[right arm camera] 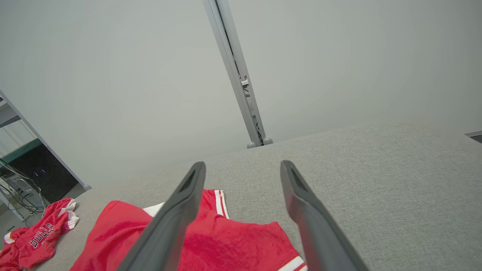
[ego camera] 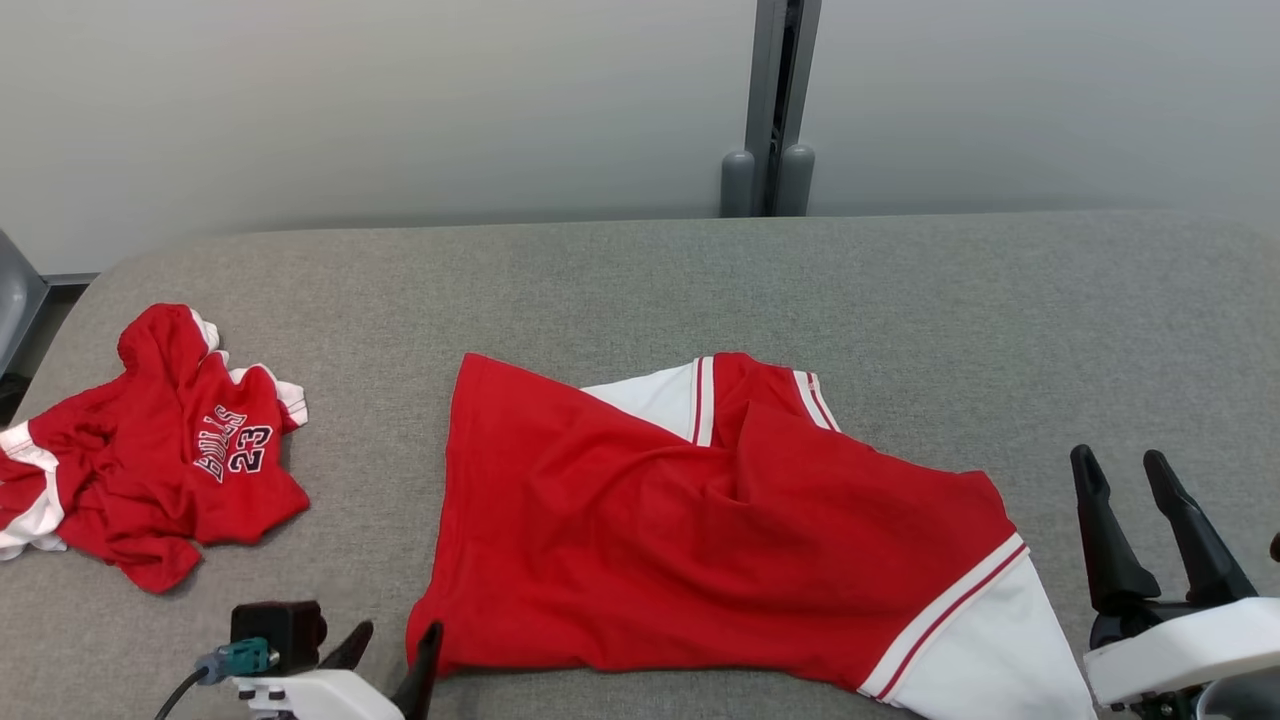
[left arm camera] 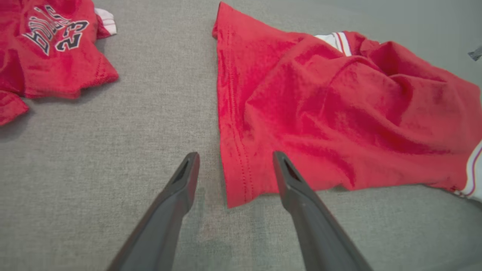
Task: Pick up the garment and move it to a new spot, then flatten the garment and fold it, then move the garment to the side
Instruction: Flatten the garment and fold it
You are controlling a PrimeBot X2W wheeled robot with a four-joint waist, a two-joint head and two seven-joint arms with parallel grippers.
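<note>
The garment (ego camera: 700,540), a red shirt with white sleeves and striped trim, lies spread but rumpled in the middle of the grey desk (ego camera: 900,300). One white sleeve (ego camera: 985,650) trails off toward five o'clock, and a second white patch with red stripes (ego camera: 665,400) shows at its twelve o'clock edge. A thick fold runs across its middle.

My left claw (ego camera: 390,655) sits at the garment's seven o'clock corner, jaws wide with nothing gripped. In my left wrist view the garment's (left arm camera: 320,113) hemmed corner lies between the fingers of that claw (left arm camera: 235,160). One finger (left arm camera: 290,180) overlaps the cloth's edge, but I cannot tell whether it touches.

My right claw (ego camera: 1122,470) stands at the garment's three o'clock, just off the cloth and over bare desk, jaws wide and empty. In my right wrist view this claw (right arm camera: 243,167) points over the garment (right arm camera: 226,241) toward the far edge of the desk.

A second shirt (ego camera: 170,450), red and crumpled, printed "BULLS 23", lies well apart at the garment's nine o'clock, near the desk's edge. It shows at the upper left of my left wrist view (left arm camera: 49,49) and low on the left of my right wrist view (right arm camera: 37,233).

Beyond the desk at twelve o'clock stands a pale wall (ego camera: 400,100) with a grey post (ego camera: 775,100).
</note>
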